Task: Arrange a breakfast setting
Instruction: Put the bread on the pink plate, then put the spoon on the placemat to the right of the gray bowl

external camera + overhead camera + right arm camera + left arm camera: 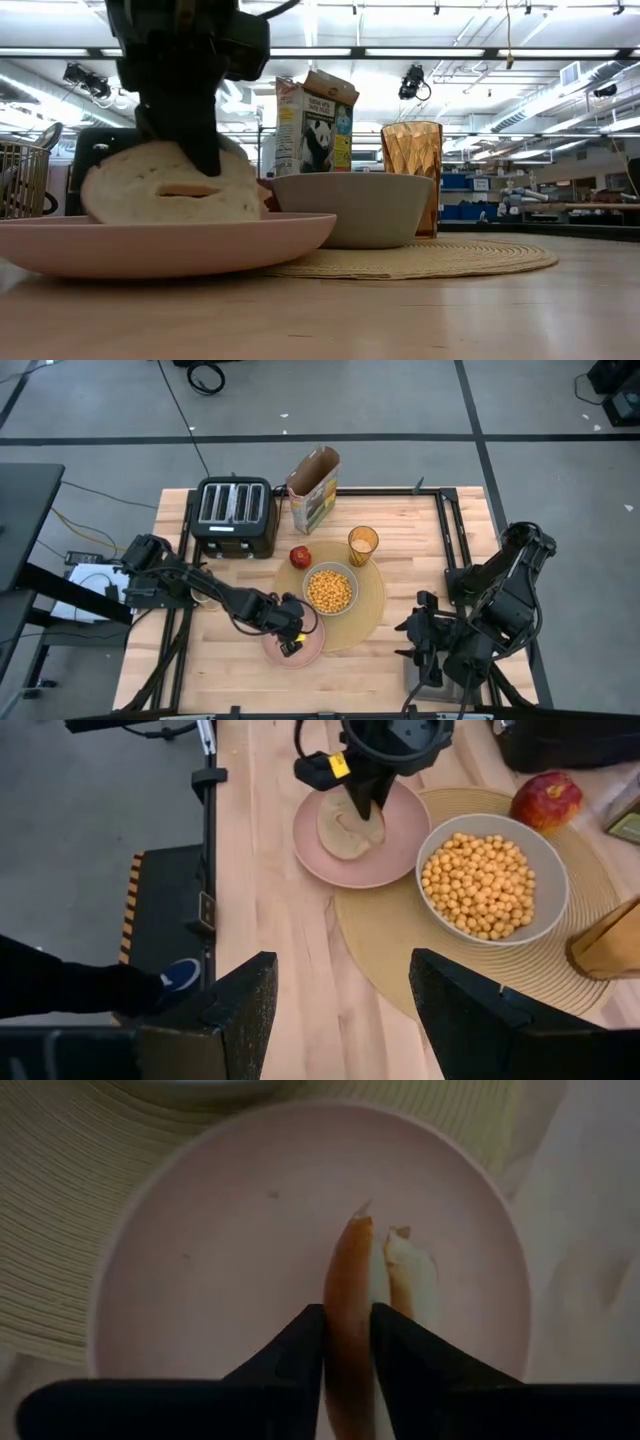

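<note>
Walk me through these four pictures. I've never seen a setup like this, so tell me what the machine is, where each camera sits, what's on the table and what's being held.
This is a robot with two dark arms at a wooden table. One picture looks straight down, one looks level from the tabletop, and two come from cameras on the wrists. The left gripper is shut on a slice of bread, standing it on edge on the pink plate. The right gripper waits open near the table's right front corner. On the round placemat are a bowl of cereal and an amber tumbler, with an apple at its edge. Behind stand a toaster and a cereal box.
</note>
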You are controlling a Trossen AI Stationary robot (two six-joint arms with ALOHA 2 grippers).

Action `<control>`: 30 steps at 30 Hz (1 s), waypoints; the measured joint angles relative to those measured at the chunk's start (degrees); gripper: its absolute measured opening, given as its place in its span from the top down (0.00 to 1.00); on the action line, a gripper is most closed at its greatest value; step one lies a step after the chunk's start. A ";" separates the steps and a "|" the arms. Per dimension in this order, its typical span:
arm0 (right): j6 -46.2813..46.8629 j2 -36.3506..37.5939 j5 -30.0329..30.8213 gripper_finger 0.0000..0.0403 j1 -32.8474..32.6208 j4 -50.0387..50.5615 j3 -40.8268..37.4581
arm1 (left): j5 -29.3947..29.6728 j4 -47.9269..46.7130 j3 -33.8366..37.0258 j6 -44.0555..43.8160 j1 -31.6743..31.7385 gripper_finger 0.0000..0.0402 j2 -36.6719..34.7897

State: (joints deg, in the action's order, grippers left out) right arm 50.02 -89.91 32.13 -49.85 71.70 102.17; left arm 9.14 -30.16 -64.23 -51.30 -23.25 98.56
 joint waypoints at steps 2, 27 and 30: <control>-0.63 0.00 -0.05 0.42 0.27 0.04 0.00 | 0.17 -0.20 0.02 0.63 0.36 0.73 0.00; -2.41 0.00 -0.68 0.41 0.84 1.42 0.04 | 10.32 -58.12 -8.50 -34.33 2.69 0.52 -19.79; -3.95 0.00 -0.56 0.41 0.86 1.37 0.04 | 13.49 -59.78 -8.29 -44.94 2.49 0.52 -22.08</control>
State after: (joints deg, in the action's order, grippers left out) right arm 46.07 -89.91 31.57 -48.99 73.06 102.21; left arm 22.62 -89.94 -72.52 -96.25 -20.75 76.48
